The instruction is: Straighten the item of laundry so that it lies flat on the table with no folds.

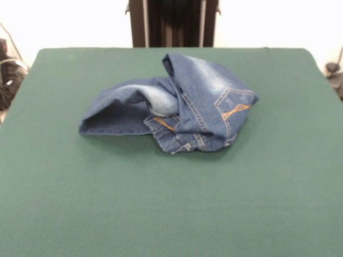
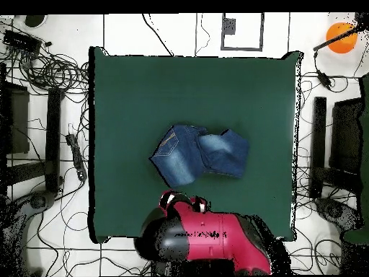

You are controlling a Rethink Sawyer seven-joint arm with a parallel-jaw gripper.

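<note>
Frontally, the jeans (image 1: 177, 104) lie bunched mid-table (image 1: 171, 214), no gripper showing. Overhead, the arm (image 2: 205, 234) sits drawn back just beside the denim; its gripper's state I cannot tell. Best pinch a loose leg hem and drag outward.

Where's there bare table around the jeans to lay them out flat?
The table is bare in front of the jeans toward the camera, and along both side edges. Tightest is the strip behind them, by the robot arm.

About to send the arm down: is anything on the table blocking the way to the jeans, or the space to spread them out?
Nothing visible. The jeans lie bunched and alone on the green table; the arm sits drawn back at its edge.
</note>
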